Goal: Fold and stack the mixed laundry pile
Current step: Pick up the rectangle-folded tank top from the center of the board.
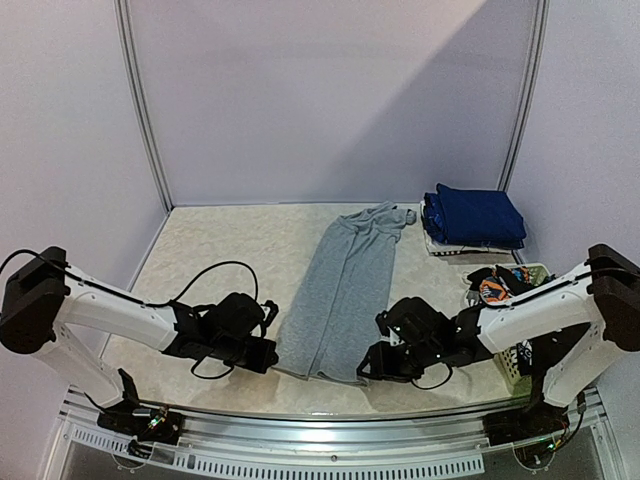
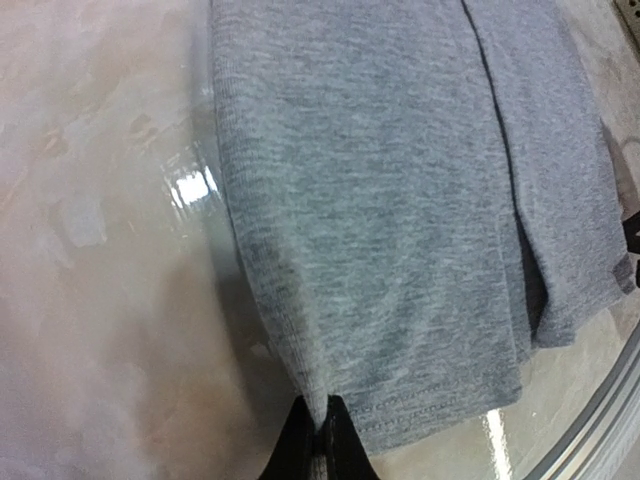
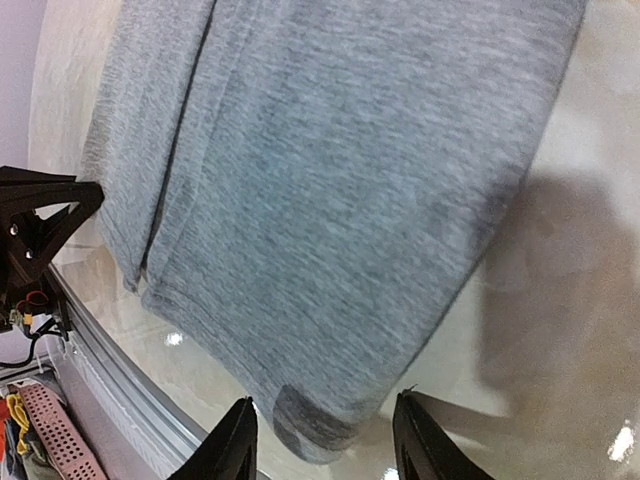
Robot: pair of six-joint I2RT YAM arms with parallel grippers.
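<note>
The shirt (image 1: pixel 345 290) lies flat on the table (image 1: pixel 220 250) as a narrow strip, sides folded in. Its long axis runs straight away from both pincers: hem nearest them, collar farthest. In our judgement the coming move carries the hem forward along this axis toward the collar.

The left pincer (image 2: pixel 322 412) is closed tight on the hem's left corner. The cloth rises to a small peak just ahead of its tips.

The right pincer (image 3: pixel 325 415) stands half wide, one tip on either side of the hem's right corner. The corner sits between the tips, and we see no contact on either side. We count this corner as not yet gripped.

The two pincers sit level with each other across the hem, with the strip's width between them. Neither arm is nearer the collar. We judge that the right pincer must shut on its corner before any lift, since a one-sided lift would skew the strip off its axis.

A blue stack (image 1: pixel 475 215) lies beyond and outboard of the right pincer, right next to the shirt. Printed pieces (image 1: pixel 497 285) sit in the basket (image 1: pixel 520 365) beside that arm
</note>
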